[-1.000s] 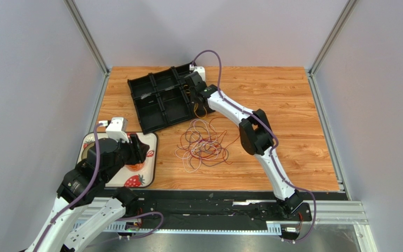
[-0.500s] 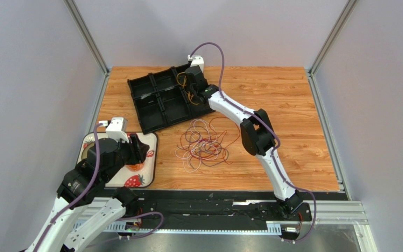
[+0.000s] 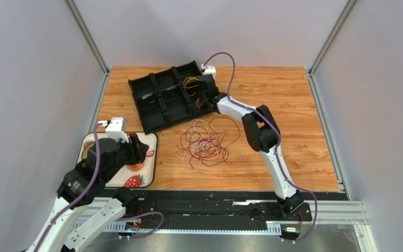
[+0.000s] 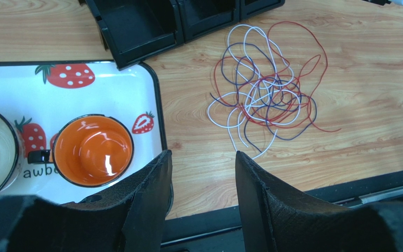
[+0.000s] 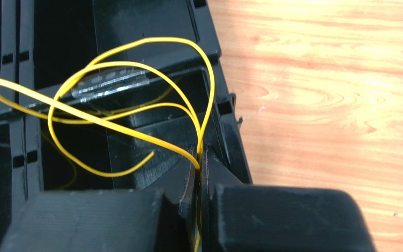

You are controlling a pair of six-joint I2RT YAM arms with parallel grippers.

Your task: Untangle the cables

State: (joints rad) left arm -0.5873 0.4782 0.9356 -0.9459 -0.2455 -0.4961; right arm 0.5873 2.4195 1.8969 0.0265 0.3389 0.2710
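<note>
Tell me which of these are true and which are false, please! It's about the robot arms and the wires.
1. The right gripper pinches a yellow cable over the black tray. True.
2. The left gripper holds the orange cup. False: it is open and holds nothing. The cup stands on the strawberry tray below it.
3. The tangled cables lie on the wooden table. True.
4. The orange cup is stuffed with wires. False: it is empty inside.
5. The tangled cables are all yellow. False: they are red, white and dark strands.
</note>
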